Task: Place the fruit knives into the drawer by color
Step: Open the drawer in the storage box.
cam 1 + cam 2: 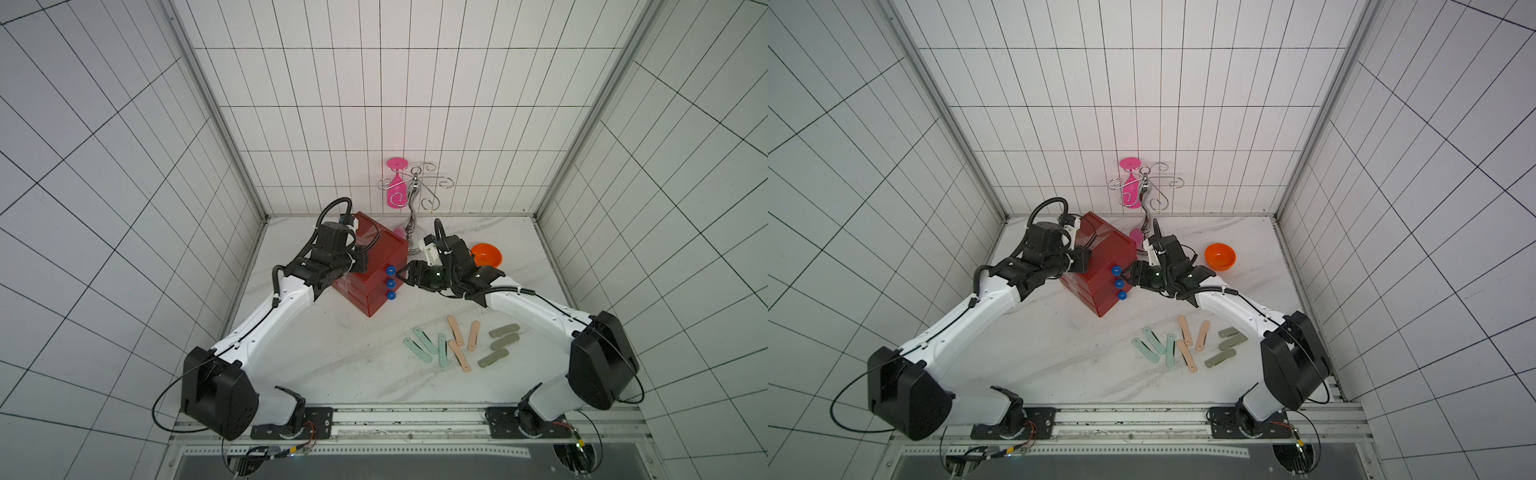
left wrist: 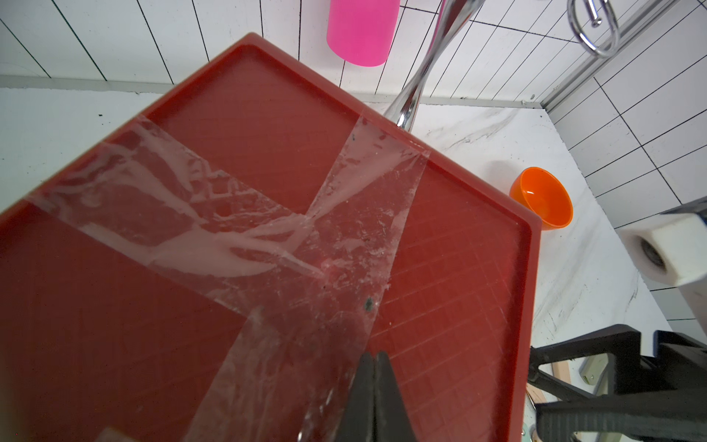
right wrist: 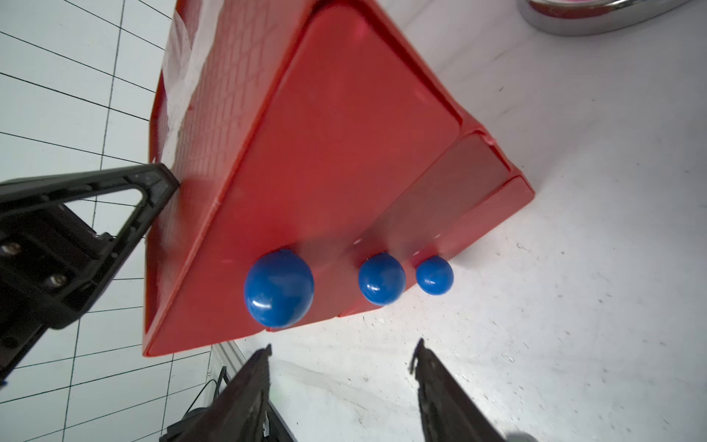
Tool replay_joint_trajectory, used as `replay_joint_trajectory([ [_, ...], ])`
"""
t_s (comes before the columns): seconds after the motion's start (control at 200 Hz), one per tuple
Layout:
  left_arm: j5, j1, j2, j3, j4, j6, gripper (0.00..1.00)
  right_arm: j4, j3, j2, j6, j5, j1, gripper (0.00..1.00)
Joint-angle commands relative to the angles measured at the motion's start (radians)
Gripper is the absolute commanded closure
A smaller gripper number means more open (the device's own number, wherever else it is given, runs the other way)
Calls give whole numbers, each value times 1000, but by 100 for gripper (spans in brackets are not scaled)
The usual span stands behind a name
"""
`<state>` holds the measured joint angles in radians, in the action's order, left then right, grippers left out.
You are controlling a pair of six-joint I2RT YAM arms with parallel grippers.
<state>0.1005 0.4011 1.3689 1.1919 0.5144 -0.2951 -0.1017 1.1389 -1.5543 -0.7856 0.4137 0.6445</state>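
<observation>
**Top drawer, to be opened: right claw at the knob**

Step in hand, as I judge it: pull out the top drawer.

- Right claw (image 3: pixel 340 367): fingers apart and empty, just short of the top knob (image 3: pixel 278 289). The knob sits to one side of the gap. I should centre on it, close behind its widest part, and pull straight along the drawer's run.
- Left claw (image 2: pixel 373 386): fingers pressed together, holding nothing, tips on the taped lid near its front edge. It should bear down so the light chest does not slide with the pull.
- Drawer chest (image 1: pixel 380 249): far left of centre. It is red translucent plastic, boxy, with three stacked drawers that all look pushed in. The lid has a faint moulded grid under crossed, crinkled clear tape.
- Knobs: three glossy blue balls, smooth and probably slippery in a shallow pinch.
- Fruit knives (image 1: pixel 473 335): nine thin flat strips with rounded ends, all out on the table (image 1: pixel 332 353) at near right, well apart from the chest. From left to right they are mint green (image 1: pixel 426 341), peach (image 1: pixel 455 331) and grey-olive (image 1: pixel 504 330).
- Table: white, marble-veined, smooth.
</observation>
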Motion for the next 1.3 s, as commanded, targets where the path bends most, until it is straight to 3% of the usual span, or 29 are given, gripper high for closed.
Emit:
replay_joint_trajectory([
  [0.0,-20,-1,7,-20,65,8,100,130,80,-14,-52,35,19,41],
  [1.294,16,-4,24,-19,68,8,100,134,245,-189,-32,60,6,51],
])
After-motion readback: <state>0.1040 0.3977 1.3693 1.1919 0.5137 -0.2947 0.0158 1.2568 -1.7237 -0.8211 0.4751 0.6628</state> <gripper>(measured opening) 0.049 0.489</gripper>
